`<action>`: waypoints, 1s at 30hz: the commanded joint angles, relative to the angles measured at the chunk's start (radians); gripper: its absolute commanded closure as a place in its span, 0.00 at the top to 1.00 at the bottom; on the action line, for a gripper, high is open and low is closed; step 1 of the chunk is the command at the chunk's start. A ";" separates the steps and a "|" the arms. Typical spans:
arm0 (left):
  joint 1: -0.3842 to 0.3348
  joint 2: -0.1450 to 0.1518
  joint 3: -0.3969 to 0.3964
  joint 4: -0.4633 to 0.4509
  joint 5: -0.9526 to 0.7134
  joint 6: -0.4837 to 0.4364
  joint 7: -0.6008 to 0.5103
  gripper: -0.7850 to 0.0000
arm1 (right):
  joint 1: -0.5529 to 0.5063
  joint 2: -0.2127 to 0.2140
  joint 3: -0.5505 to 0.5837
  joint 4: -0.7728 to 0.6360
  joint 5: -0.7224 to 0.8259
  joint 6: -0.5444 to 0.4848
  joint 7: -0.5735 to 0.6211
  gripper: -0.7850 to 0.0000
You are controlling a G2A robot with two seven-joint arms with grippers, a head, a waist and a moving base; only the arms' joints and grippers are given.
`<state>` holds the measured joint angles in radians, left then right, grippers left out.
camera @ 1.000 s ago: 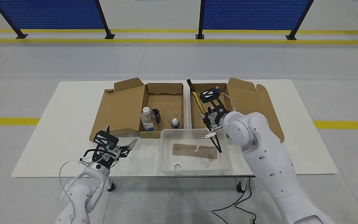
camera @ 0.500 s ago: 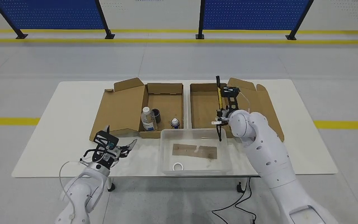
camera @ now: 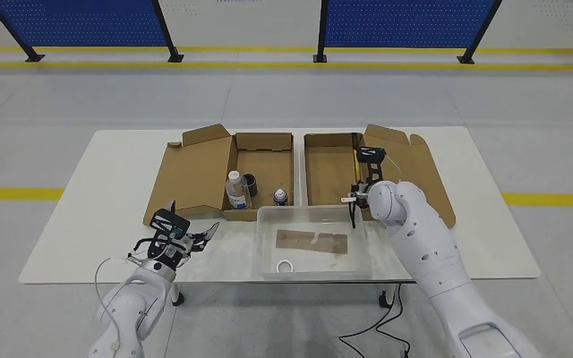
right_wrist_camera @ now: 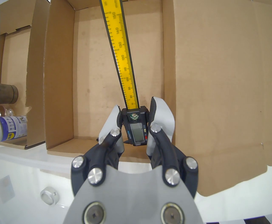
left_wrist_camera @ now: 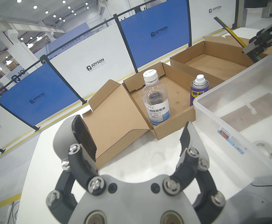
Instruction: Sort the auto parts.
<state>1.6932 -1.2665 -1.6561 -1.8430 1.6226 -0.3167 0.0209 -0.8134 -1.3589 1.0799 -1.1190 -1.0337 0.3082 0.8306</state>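
Over the right box, right jaws pinch a caliper, seemingly to drop it there.
Left jaws hang spread, lower left.

White desk on a pale grey floor. Yellow lines run across the floor behind it, and one more stripe shows off each end. Blue screens on black posts stand along the back. Overhead, rows of small ceiling lights, all lit.
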 commanded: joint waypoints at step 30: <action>0.000 0.000 0.000 0.000 0.000 0.000 0.000 1.00 | -0.013 0.000 -0.154 -0.478 -0.297 -0.239 0.419 0.45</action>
<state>1.6932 -1.2665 -1.6561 -1.8430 1.6226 -0.3167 0.0209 -0.8214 -1.3575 0.9411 -1.5722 -1.3260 0.0845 1.2093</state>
